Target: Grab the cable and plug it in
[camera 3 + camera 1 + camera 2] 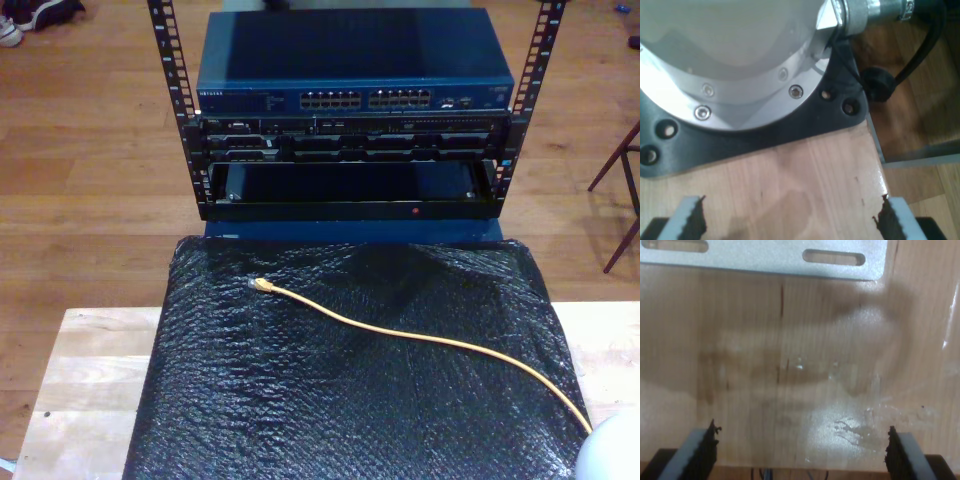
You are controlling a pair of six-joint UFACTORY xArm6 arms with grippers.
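The yellow-orange cable (400, 329) lies loose on a black textured mat (300, 400) in the exterior view. Its small plug tip (258, 285) points toward the exterior view's upper left, and the cord runs off toward that view's lower right. A blue network switch (355, 70) with rows of ports (365, 100) sits in a rack behind the mat. My first gripper (792, 212) is open above bare wood, close to a round silver arm base (730, 75). My second gripper (801, 440) is open over bare wood too, with nothing between its fingers.
A black rack frame (350, 175) holds the switch and darker units below it. A slotted silver plate (765, 257) lies ahead of my second gripper. A thick black cable (920, 45) hangs by the arm base. A wooden table (80, 390) flanks the mat.
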